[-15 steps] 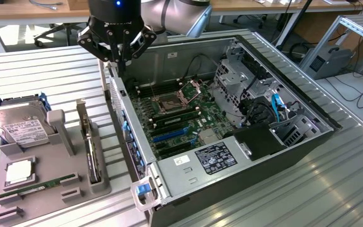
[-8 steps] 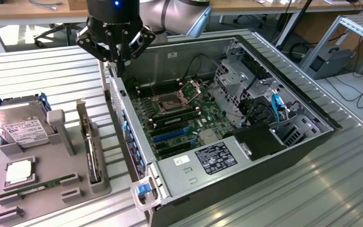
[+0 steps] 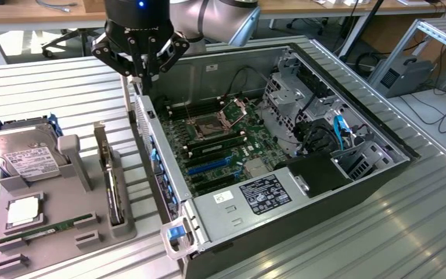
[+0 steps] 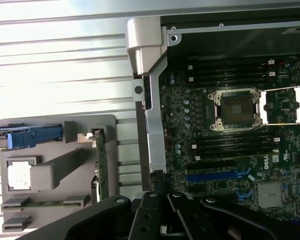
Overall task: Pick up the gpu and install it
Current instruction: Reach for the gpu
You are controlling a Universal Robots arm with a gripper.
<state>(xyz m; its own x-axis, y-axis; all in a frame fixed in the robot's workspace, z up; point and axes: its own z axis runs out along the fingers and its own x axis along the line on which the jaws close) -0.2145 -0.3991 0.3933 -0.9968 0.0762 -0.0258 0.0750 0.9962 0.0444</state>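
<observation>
The arm comes in from the top of the exterior view with its wrist turned straight down. The end effector hangs over the far end of the open computer case's wall on the exterior view's left. Its fingers are pressed together and pinch nothing. In the wrist view the end effector sits above that same wall strip, with the motherboard and its processor socket to one side and the grey holder to the other.

The case lies on its side, open face up, on a ribbed metal tabletop. Behind it are wooden desks, chair castors and loose cables on the floor. A metal profile frame stands at the exterior view's right.

The gpu stands on its long edge in a slot of the holder, apart from the end effector and untouched. Its long axis runs from far to near in the exterior view, roughly parallel to the case wall beside it. The silver bracket end is the far one. In the wrist view the gpu shows as a thin green edge. The holder also carries 1 hard drive and 1 RAM stick.
</observation>
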